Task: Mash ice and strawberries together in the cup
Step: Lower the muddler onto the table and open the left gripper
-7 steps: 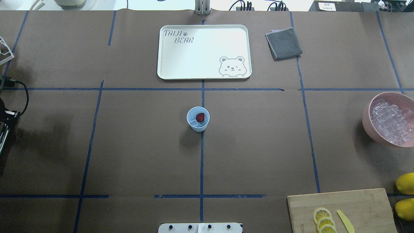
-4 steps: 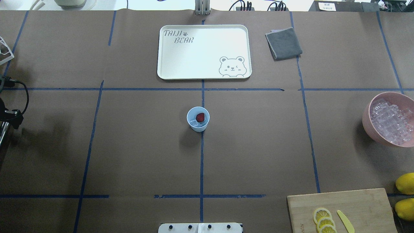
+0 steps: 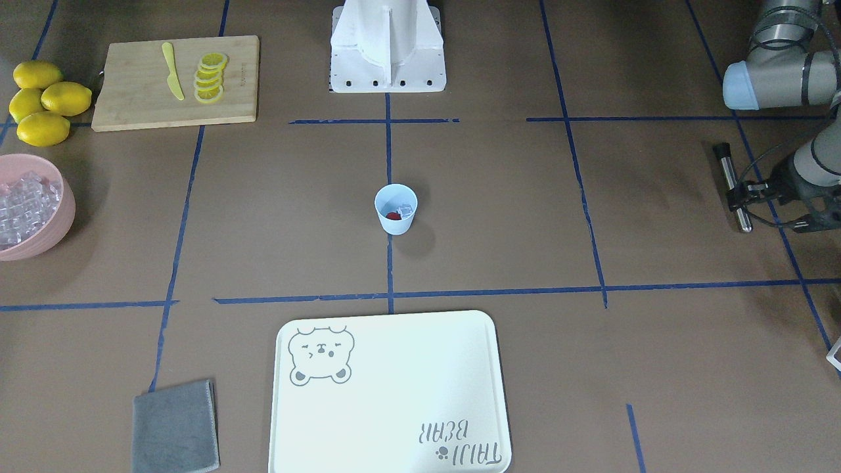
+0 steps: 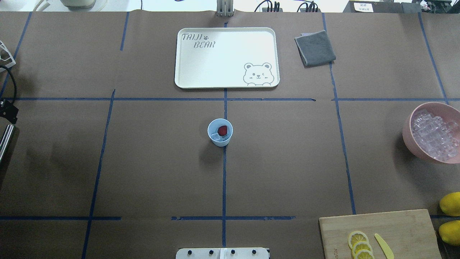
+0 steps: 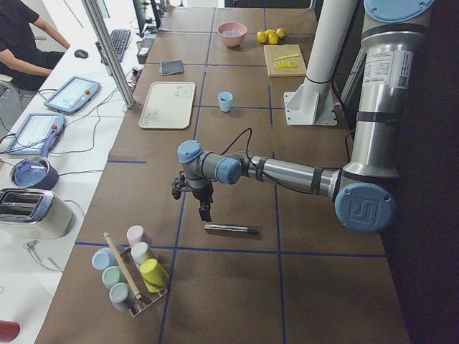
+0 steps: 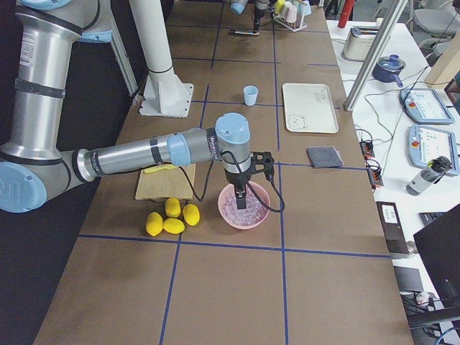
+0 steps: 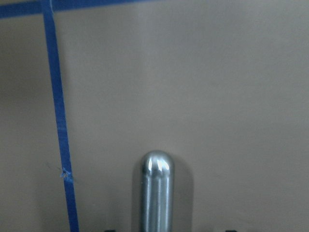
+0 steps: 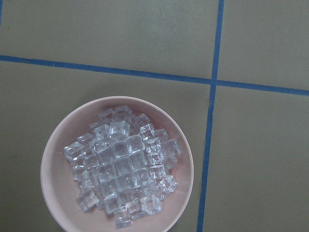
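The pale blue cup point(image 4: 220, 132) stands upright at the table's centre, also in the front view point(image 3: 395, 209). A red strawberry point(image 4: 222, 130) and a few clear ice cubes point(image 4: 215, 137) lie inside it. My left gripper point(image 3: 741, 196) hangs far off at the left end, over a steel rod point(image 3: 732, 184) lying on the table. In the left wrist view the rod's rounded tip point(image 7: 157, 193) sits between widely spread jaws. My right gripper point(image 6: 241, 200) hovers over the pink bowl point(image 8: 48, 159) of ice point(image 8: 120, 164); it is open.
A white bear tray point(image 4: 226, 57) and a grey cloth point(image 4: 314, 48) lie at the far side. A cutting board point(image 4: 406, 230) with lemon slices point(image 4: 359, 244) and a yellow knife point(image 4: 383, 245) sits near right, beside lemons point(image 3: 43, 102). A cup rack point(image 5: 133, 269) stands beyond the rod.
The left gripper has risen and opened wider. The cup has not moved.
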`<action>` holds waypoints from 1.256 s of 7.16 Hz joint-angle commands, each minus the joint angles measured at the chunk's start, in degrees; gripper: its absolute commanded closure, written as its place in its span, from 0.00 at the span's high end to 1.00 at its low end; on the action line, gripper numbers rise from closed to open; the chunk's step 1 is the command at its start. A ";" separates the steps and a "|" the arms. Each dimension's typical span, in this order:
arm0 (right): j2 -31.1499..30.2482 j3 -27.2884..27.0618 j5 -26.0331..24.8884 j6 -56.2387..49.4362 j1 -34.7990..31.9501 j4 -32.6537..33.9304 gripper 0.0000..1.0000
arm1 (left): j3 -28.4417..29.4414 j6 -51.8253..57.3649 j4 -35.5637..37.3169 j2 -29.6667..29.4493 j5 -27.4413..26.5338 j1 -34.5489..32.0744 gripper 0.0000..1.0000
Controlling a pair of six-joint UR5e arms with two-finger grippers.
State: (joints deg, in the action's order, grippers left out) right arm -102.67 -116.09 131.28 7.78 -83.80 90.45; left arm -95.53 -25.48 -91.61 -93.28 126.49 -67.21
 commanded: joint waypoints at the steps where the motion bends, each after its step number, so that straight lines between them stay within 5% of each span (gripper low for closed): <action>1: 0.37 0.77 -0.06 -5.80 -0.66 4.54 0.99 | -2.73 17.64 7.80 -0.23 4.53 -10.78 1.00; 4: 0.89 6.57 -0.50 -16.98 -4.95 6.15 0.99 | -1.76 26.61 11.18 1.94 12.70 -21.54 1.00; 9: 0.98 8.95 -0.32 -16.58 -5.32 6.32 0.99 | -8.95 30.32 14.80 7.15 12.21 -24.19 1.00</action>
State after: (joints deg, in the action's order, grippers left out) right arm -101.71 -107.62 130.94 -9.12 -89.09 96.73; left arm -102.33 5.11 -77.78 -86.52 139.13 -90.85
